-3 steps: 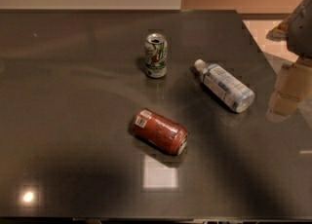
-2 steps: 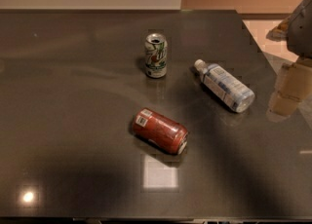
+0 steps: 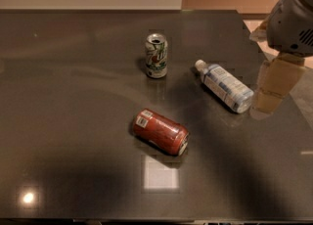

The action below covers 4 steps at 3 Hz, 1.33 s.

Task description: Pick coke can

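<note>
Slight change vs a sec ago: end effector [image 3: 271, 89] has moved a little inward at the table's [image 3: 58, 82] right edge, can't tell if open or closed, so approach prob. just begun. Coke can [image 3: 161, 132] lies on its side, centre-near, well apart from it; red, white patch at left end, silver rim at right.

Seemingly head-high, looking down — gripper [image 3: 268, 99] right.
</note>
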Each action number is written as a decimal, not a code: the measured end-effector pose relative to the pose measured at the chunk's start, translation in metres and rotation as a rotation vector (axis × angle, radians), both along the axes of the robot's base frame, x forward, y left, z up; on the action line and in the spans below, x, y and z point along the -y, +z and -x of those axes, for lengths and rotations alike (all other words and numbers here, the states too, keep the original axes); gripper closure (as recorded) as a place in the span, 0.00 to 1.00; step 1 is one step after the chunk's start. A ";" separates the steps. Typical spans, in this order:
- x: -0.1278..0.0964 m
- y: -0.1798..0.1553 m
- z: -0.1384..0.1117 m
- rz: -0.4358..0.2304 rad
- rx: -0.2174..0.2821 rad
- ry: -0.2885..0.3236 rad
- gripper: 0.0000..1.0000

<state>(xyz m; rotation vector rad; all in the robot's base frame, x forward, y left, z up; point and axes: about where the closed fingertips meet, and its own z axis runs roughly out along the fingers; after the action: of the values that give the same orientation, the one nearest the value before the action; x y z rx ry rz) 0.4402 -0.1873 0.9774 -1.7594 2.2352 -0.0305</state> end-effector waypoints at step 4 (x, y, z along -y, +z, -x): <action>-0.159 -0.050 0.030 -0.042 -0.064 -0.005 0.00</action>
<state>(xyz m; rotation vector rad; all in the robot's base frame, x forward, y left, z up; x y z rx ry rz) 0.4106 -0.0282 0.9279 -1.7563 2.2682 0.0722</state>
